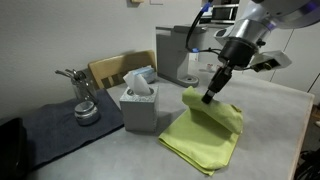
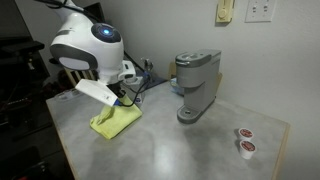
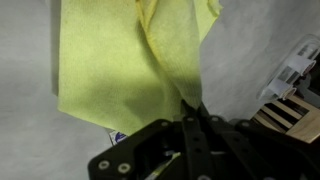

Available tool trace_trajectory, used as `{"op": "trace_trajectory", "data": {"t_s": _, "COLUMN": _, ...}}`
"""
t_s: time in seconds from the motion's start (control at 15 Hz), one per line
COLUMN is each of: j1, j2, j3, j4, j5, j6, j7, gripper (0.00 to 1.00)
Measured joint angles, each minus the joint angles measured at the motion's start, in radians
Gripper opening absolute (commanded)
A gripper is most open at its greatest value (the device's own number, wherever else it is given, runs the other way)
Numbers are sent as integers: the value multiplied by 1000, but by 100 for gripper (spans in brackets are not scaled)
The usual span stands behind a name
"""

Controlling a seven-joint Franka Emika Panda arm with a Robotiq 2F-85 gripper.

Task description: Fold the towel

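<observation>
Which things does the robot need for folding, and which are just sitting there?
For the job:
- the towel
- the gripper, shut on a raised part of the towel

Just lying about:
- tissue box
- grey mat
- metal container on the mat
- coffee machine
- two small pods

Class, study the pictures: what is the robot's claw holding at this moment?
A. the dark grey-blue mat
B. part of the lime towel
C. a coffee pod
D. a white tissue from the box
B: the claw is shut on a raised part of the lime towel, and the wrist view shows the yellow-green cloth pinched between its fingers.
</observation>
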Motion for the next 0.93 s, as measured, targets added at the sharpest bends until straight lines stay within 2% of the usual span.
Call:
{"op": "trace_trajectory", "data": {"t_s": 0.27, "j1": -3, "j2": 0, "j3": 0, "j4": 12, "j5": 3, "j6": -48, "j7": -33, "gripper": 1}}
{"op": "trace_trajectory", "data": {"t_s": 0.4, "j1": 50, "j2": -8, "j3": -59, "j4": 26, "j5": 58, "j6": -91, "j7": -84, "gripper": 1}}
{"op": "trace_trajectory", "data": {"t_s": 0.6, "j1": 185, "j2": -17, "j3": -212, "j4": 49, "j5": 139, "j6": -166, "j7": -158, "gripper": 1}}
{"op": "trace_trajectory", "data": {"t_s": 0.93, "j1": 488, "j2": -31, "j3": -551, "j4": 70, "j5": 210, "j6": -280, "j7": -208, "gripper": 1}}
